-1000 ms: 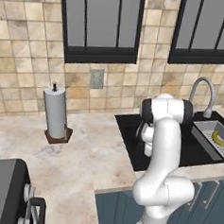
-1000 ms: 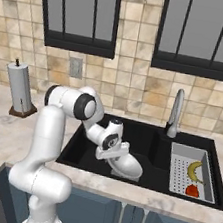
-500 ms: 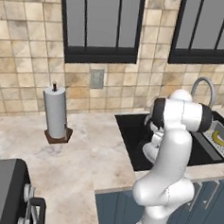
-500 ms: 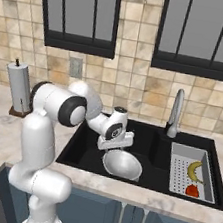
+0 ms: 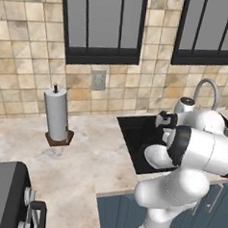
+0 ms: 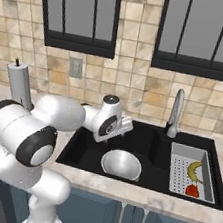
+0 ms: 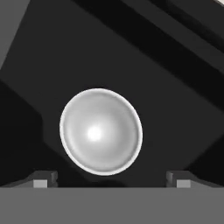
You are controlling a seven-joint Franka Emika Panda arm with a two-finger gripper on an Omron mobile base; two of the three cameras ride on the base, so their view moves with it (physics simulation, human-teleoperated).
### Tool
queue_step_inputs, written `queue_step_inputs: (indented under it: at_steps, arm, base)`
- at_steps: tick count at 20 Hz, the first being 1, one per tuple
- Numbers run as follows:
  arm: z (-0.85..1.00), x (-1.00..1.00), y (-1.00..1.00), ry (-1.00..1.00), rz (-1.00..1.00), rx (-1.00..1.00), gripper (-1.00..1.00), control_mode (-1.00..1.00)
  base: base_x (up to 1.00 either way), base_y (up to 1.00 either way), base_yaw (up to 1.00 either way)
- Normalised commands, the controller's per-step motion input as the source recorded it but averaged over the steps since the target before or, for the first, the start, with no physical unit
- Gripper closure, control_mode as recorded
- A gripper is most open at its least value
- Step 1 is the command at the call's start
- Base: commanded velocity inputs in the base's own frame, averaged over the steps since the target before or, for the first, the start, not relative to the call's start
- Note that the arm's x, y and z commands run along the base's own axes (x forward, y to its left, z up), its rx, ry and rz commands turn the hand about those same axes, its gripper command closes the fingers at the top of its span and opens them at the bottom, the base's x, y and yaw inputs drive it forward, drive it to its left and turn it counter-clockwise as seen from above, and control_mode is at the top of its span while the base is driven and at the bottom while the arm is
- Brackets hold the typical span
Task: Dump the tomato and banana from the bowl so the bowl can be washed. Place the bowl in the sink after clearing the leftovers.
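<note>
Bowl (image 6: 121,164) sits upright on the sink (image 6: 144,141) floor near its front wall, apart from your gripper (image 7: 109,178), whose 2 fingers stand wide above it

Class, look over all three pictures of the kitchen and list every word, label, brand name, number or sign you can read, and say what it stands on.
None: no readable text, number or sign appears anywhere.
The bowl in the sink is plain.
The perforated tray holding the banana and tomato is unmarked.
The wall plate, paper towel roll and tap carry no lettering.
</note>
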Motion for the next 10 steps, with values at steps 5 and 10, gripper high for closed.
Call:
queue_step_inputs:
  at_steps: [5, 10]
  arm:
    - [1.00, -0.59, 0.59, -0.31, -0.10, -0.20, -1.00, -1.00]
    - [1.00, -0.61, 0.74, -0.36, -0.01, -0.24, -1.00, -1.00]
  base:
    - [0.00, 0.00, 0.00]
    - [0.00, 0.00, 0.00]
